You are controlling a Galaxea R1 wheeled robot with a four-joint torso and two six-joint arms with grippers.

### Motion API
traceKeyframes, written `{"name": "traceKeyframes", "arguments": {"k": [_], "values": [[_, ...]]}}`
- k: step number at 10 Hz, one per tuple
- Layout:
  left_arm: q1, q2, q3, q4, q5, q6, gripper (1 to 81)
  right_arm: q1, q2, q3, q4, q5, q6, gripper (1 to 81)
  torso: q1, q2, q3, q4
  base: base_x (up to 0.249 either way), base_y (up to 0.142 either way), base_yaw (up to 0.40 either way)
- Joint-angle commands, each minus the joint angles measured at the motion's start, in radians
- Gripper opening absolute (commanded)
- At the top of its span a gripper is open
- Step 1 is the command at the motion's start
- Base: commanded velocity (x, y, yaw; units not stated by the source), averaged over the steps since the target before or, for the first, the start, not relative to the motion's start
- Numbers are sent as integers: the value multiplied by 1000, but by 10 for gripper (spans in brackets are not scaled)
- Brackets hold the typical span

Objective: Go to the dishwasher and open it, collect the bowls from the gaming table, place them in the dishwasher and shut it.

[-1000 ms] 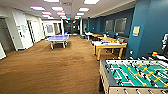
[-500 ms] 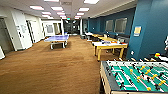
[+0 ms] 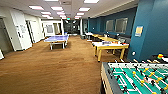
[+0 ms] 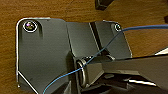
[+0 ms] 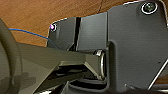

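Head view, compared with half a second ago: the whole scene has slid a little, so the camera moved with the robot; the furniture keeps its own places. The foosball table (image 3: 136, 77) sits larger at 4 o'clock, green field, rods with small yellow and dark figures, close to the camera.

The gaming table (image 3: 110, 46), yellow sides and legs with a pale top, stands at about 2 o'clock, mid-room, just in front of the blue wall (image 3: 150, 30). Small things lie on its top, possibly the bowls, too blurred to tell. More yellow desks (image 3: 105, 38) run behind it toward the far end. A blue table-tennis table (image 3: 57, 39) stands at 11 o'clock, well apart from the gaming table across brown carpet (image 3: 50, 67). White cabinets and doors (image 3: 22, 31) line the 9 o'clock side. Ceiling light panels (image 3: 36, 7) run away at 12 o'clock.

Writing: a yellowish sign (image 3: 138, 30) hangs on the blue wall at 2 o'clock; its text cannot be read.

Left wrist view: dark robot plate over brown carpet, a thin blue cable (image 4: 105, 48) looping across it. Right wrist view: the same kind of plate, a blue cable (image 5: 27, 32) beside it, carpet behind. Whether either gripper's fingers are spread or closed cannot be told.
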Motion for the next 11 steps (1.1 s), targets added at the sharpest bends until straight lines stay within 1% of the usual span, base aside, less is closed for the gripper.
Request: {"name": "traceKeyframes", "arguments": {"k": [1, 8, 11], "values": [[-42, -9, 8, -3, 44, -3, 811, 42, 6, 9, -19, -36, -3, 811, 0, 0, 0, 0, 132, 61, 0], [-42, -12, 8, -2, 45, -3, 811, 40, 7, 8, -19, -36, -3, 811, 0, 1, -1, 0, 132, 78, 0], [-42, -9, 8, -2, 45, -2, 811, 40, 7, 8, -22, -36, -3, 811, -2, 0, 0, 0, 132, 0, 0]]}}
